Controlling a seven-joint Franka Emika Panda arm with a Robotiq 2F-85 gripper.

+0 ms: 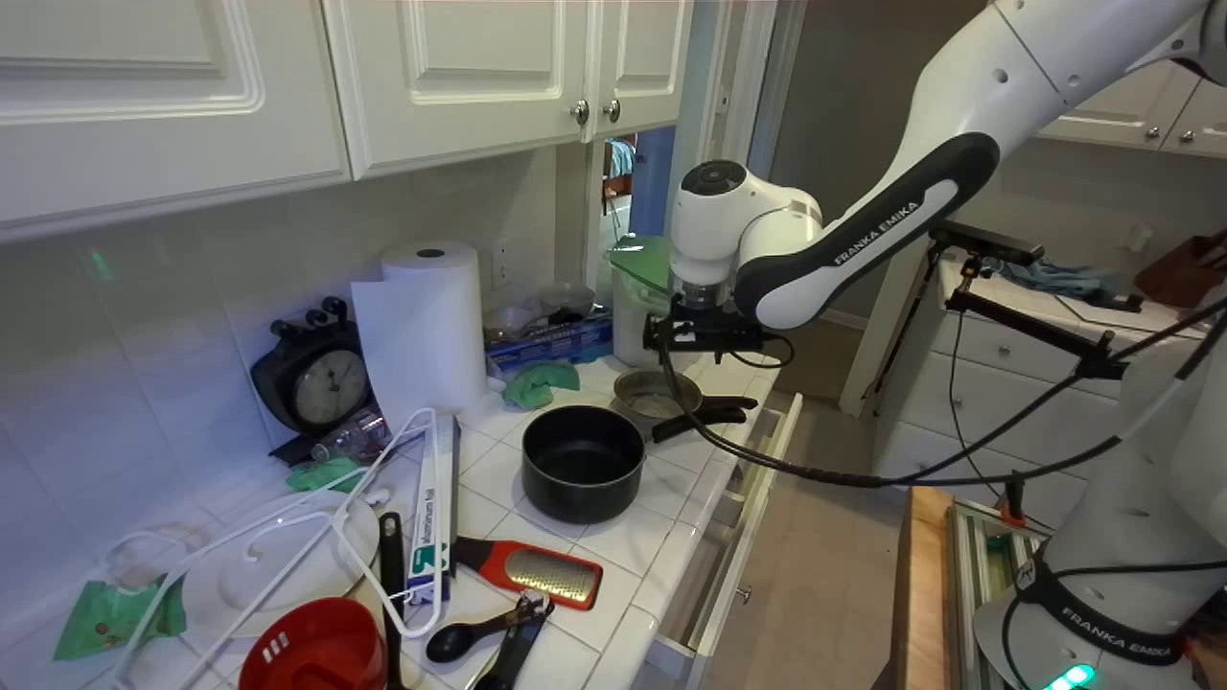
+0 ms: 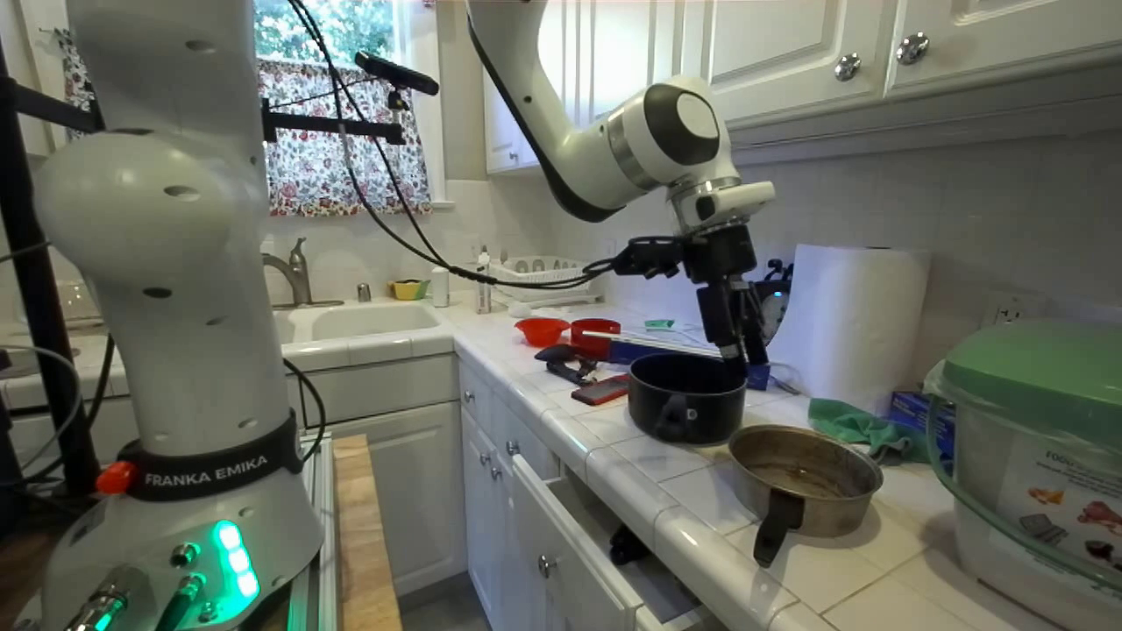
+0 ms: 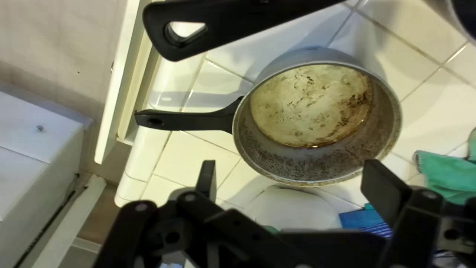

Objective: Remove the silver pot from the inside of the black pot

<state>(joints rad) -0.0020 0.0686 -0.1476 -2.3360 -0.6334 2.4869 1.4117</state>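
Observation:
The silver pot [image 1: 655, 393] stands on the tiled counter beside the black pot [image 1: 583, 484], outside it. In an exterior view, the silver pot [image 2: 828, 517] is upright, nearer the camera than the black pot [image 2: 688, 412]. In the wrist view, the silver pot [image 3: 312, 108] is empty, with a stained inside and a black handle to the left. The black pot's handle [image 3: 238, 22] crosses the top. My gripper [image 3: 290, 165] is open with nothing between its fingers, above the silver pot's rim. The gripper [image 2: 743, 358] also shows over the counter; its fingers are hidden in an exterior view.
A paper-towel roll [image 1: 436, 326] and a green-lidded container [image 2: 1034, 456] stand near the pots. A green cloth [image 2: 868, 429] lies by the wall. A red grater [image 1: 546, 572] and a red bowl [image 1: 316, 647] lie beyond the black pot. A drawer [image 2: 578, 543] is open below.

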